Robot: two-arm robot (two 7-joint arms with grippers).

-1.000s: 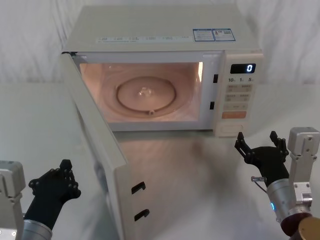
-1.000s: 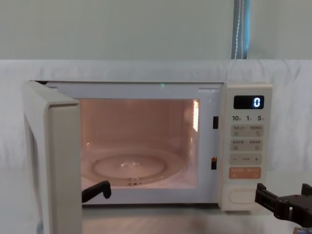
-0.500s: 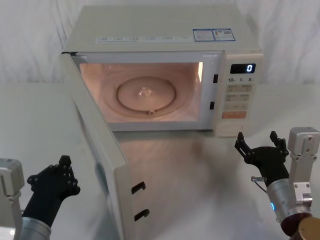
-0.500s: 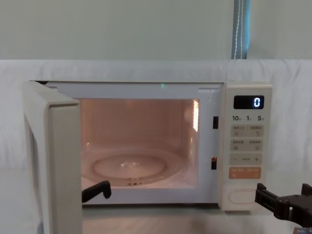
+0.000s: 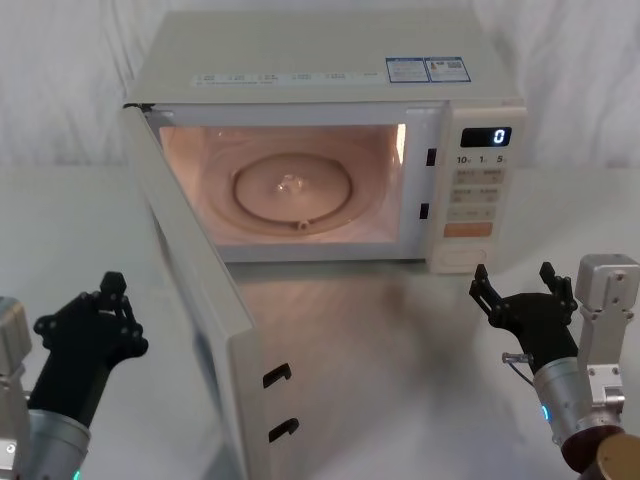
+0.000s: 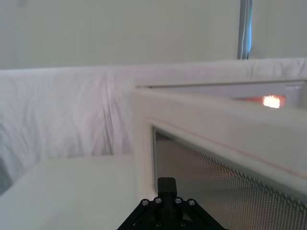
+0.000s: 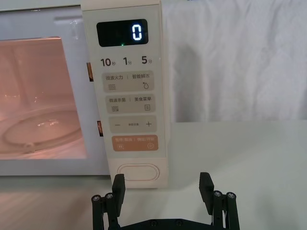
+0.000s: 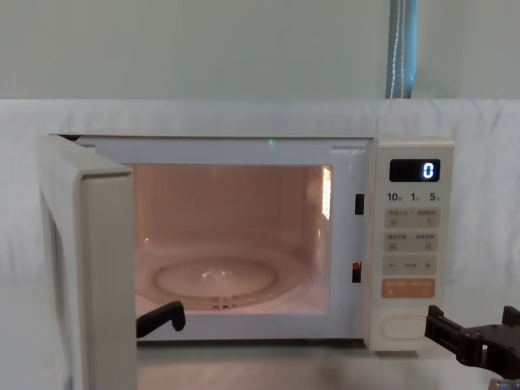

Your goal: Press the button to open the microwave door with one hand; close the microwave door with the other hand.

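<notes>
Beside the open microwave door (image 5: 205,300), the left gripper (image 5: 85,325) looks clenched; right gripper (image 7: 163,194) spread facing the button (image 7: 138,172).

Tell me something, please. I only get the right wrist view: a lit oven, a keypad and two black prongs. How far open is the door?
Observer: The head view shows the microwave door swung wide open toward the robot's left.
Operator: Where is the other hand?
Observer: The left gripper is low, beside the door's outer face and not touching it.
Operator: Is my hand touching that big blank button?
Observer: No. From above, the right gripper is open, with bare table between it and the button.
</notes>
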